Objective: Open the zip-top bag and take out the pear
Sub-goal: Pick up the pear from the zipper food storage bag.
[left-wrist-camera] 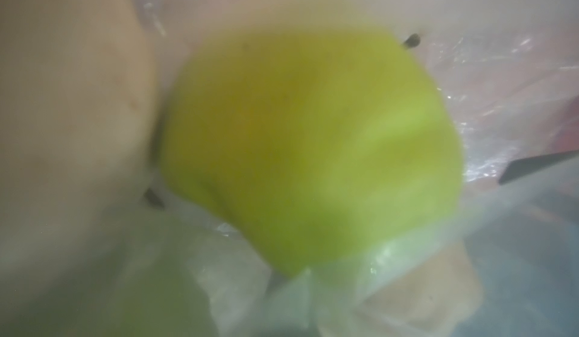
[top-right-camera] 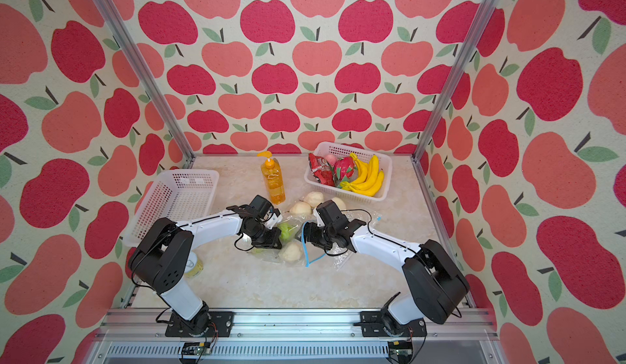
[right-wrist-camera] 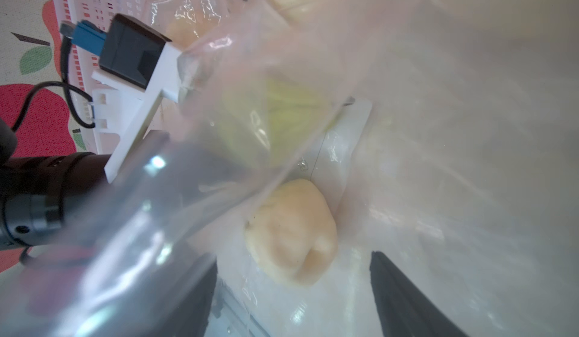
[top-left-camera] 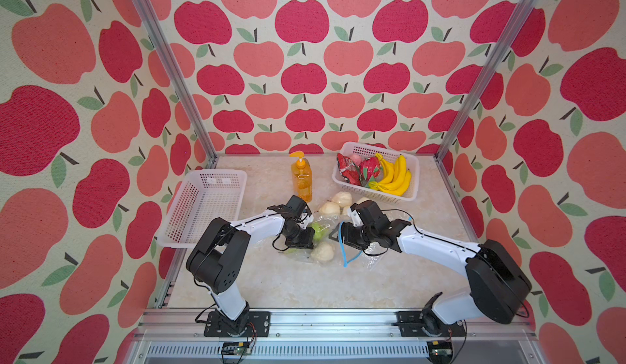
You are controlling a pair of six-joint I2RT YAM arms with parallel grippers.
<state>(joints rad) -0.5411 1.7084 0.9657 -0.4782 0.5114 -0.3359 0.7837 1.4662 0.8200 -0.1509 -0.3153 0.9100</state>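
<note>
At mid-table the bag point(top-left-camera: 364, 260) lay crumpled between both arms, its blue zip point(top-left-camera: 345, 255) curling in a loose loop, so the mouth looked open. Inside sat the green pear point(left-wrist-camera: 313, 150), just beside a pale fruit point(right-wrist-camera: 291, 232). The left gripper point(top-left-camera: 309, 240) pressed against the bag by the pear, jaws closed tight; whether they pinched film could not be told. The right gripper point(right-wrist-camera: 300, 291) stood wide apart at the mouth, holding nothing. Reaching in seemed the step in hand; next, the right jaws would need to straddle the pear, not the pale fruit, without snagging film.
</note>
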